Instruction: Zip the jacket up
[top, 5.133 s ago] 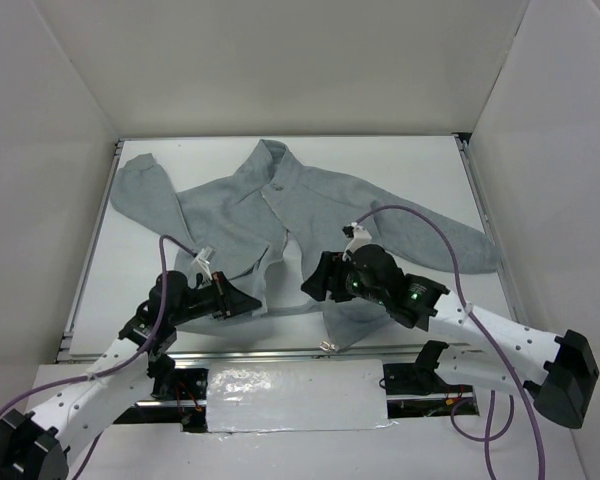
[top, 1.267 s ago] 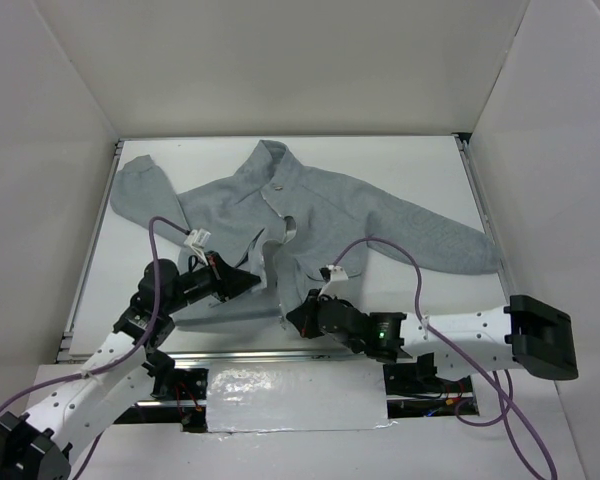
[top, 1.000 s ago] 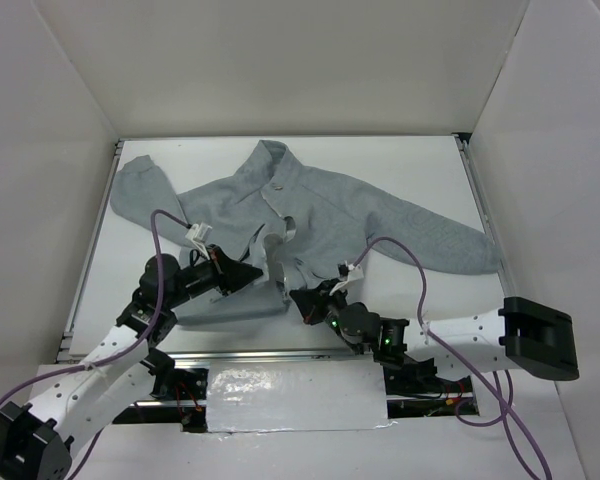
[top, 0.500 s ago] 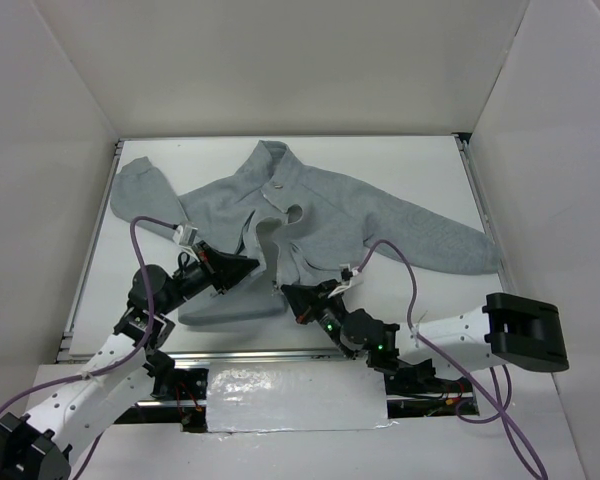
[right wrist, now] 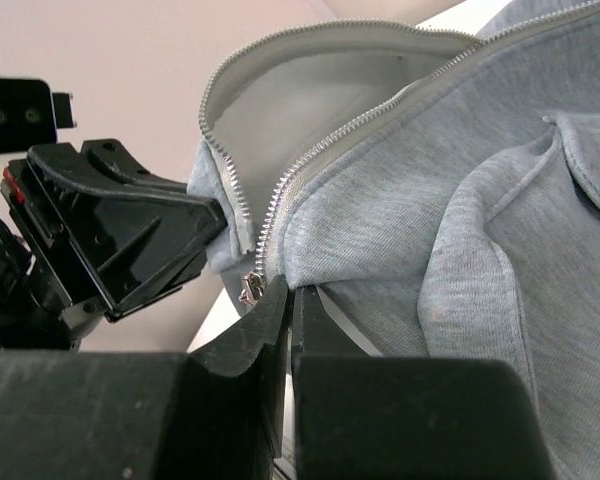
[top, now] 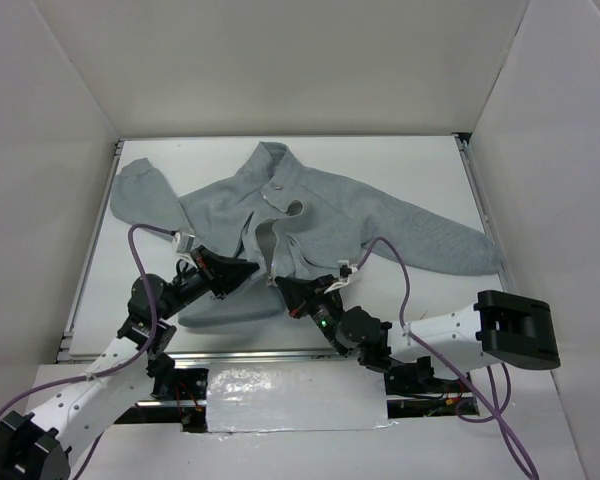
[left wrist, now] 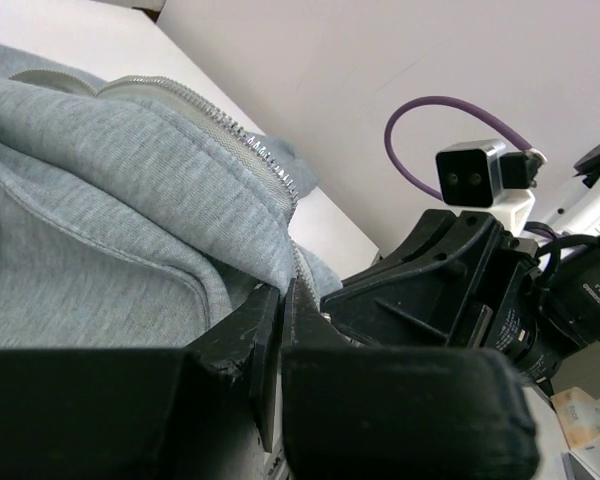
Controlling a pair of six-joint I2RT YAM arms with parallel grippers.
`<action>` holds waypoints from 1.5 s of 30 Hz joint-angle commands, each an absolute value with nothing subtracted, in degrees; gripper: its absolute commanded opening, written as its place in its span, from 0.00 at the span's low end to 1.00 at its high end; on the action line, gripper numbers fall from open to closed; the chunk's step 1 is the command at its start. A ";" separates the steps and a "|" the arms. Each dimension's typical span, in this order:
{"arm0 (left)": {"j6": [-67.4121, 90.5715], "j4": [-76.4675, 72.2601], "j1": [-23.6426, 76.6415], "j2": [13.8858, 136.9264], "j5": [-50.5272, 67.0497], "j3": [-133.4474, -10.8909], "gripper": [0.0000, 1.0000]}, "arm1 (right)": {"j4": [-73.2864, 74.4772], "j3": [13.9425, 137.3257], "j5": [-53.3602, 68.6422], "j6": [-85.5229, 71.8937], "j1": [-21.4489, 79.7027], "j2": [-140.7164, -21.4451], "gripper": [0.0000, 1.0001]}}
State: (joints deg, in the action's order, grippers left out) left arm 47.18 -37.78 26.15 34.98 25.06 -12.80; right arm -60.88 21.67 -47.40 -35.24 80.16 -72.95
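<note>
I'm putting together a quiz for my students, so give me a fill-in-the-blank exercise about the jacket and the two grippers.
1. The jacket lies on the table with its collar toward the ___ edge, away from the arms.
2. Its zipper is mostly ___, with the tooth rows apart.
3. The left gripper and right gripper are both ___ on the jacket's lower front.
Missing words: far; open; shut.

top: overhead, far | wrists: close, facing each other | shared: jacket (top: 330, 205)
</note>
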 commanded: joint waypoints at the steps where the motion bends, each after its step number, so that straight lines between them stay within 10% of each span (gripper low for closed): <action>1: 48.25 -45.35 26.63 33.23 27.07 -12.75 0.00 | -66.01 24.87 -48.52 -34.10 80.86 -73.30 0.00; 45: 47.99 -47.82 26.89 34.28 30.06 -10.55 0.00 | -61.09 27.68 -45.53 -35.86 78.75 -71.81 0.00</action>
